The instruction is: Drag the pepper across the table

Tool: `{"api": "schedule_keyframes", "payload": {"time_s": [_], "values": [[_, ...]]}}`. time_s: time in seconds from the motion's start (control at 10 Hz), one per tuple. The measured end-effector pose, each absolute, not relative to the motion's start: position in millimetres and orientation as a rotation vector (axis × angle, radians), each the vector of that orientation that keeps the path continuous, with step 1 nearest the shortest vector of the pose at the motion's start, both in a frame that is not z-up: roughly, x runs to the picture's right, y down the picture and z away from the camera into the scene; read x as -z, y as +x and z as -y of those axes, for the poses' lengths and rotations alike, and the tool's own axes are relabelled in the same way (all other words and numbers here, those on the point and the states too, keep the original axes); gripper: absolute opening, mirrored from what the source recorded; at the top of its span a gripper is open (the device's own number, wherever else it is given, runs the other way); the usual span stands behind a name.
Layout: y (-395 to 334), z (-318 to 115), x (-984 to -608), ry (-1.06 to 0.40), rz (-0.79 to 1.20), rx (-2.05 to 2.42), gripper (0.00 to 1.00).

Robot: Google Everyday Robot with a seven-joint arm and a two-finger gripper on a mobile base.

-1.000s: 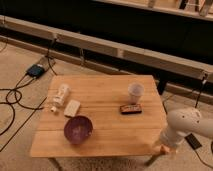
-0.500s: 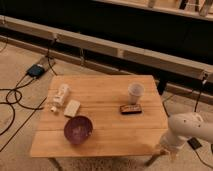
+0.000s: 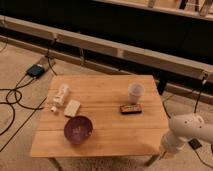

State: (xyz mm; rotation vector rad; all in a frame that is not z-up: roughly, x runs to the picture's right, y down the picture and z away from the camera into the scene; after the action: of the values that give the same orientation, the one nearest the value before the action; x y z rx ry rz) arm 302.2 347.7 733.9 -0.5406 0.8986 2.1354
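From the camera view, the table (image 3: 107,142) stood in the middle of the floor, its slatted wooden top lit pale. My white arm (image 3: 187,129) hung off its front right corner, bent downward, and my claw (image 3: 166,151) was at the arm's low end, just beside that corner and at about the level of the tabletop. The claw was nearly closed and still closing; whether it had hold of anything, I could not tell.

I could not make out the pepper anywhere on the table.

A purple bowl (image 3: 78,129) sat near the front left. Behind it lay a pale block (image 3: 72,107), and just beyond that a white bottle (image 3: 61,94) on its side. A white cup (image 3: 135,92) stood upright toward the back right, with a dark bar (image 3: 131,108) lying just in front of it. Black cables (image 3: 15,97) trailed over the floor to the left, near a dark box (image 3: 36,70).
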Motion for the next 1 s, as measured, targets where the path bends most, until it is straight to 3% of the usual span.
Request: {"api": "schedule_keyframes", "payload": {"time_s": [1.0], "values": [[297, -397, -699, -0.593, -0.938, -2.139, 0.0]]}}
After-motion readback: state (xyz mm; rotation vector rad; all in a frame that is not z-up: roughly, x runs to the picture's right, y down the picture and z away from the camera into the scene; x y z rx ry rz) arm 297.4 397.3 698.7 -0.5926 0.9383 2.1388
